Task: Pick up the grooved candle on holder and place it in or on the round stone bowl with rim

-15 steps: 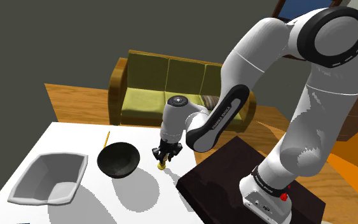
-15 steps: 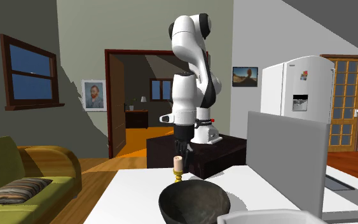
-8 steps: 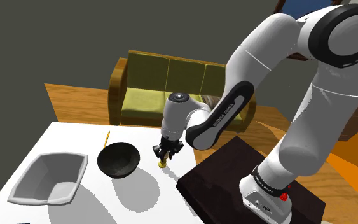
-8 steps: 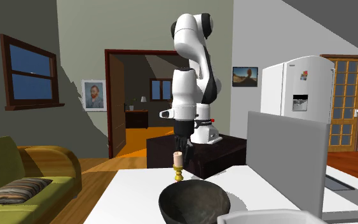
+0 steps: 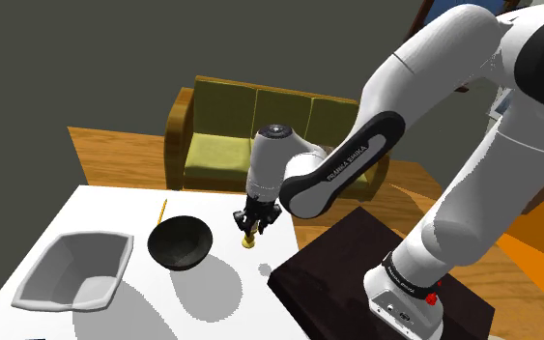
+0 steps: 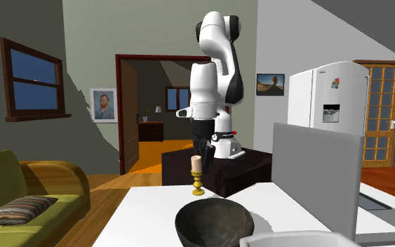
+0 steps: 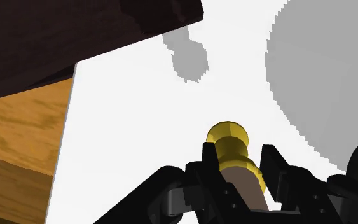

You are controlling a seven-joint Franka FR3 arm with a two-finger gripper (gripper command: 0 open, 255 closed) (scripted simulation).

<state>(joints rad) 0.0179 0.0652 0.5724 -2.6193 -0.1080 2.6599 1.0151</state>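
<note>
Clamped narrowly around the pale stem of the candle (image 6: pixel 198 165) by the gripper (image 7: pixel 240 159), just above the gold holder (image 7: pixel 229 135). Raised since a second ago, seemingly clear of the white table (image 5: pixel 212 309), though hard to confirm. Now hanging just right of the dark bowl (image 5: pixel 179 241) in the shoulder view; ready for carrying across.
</note>
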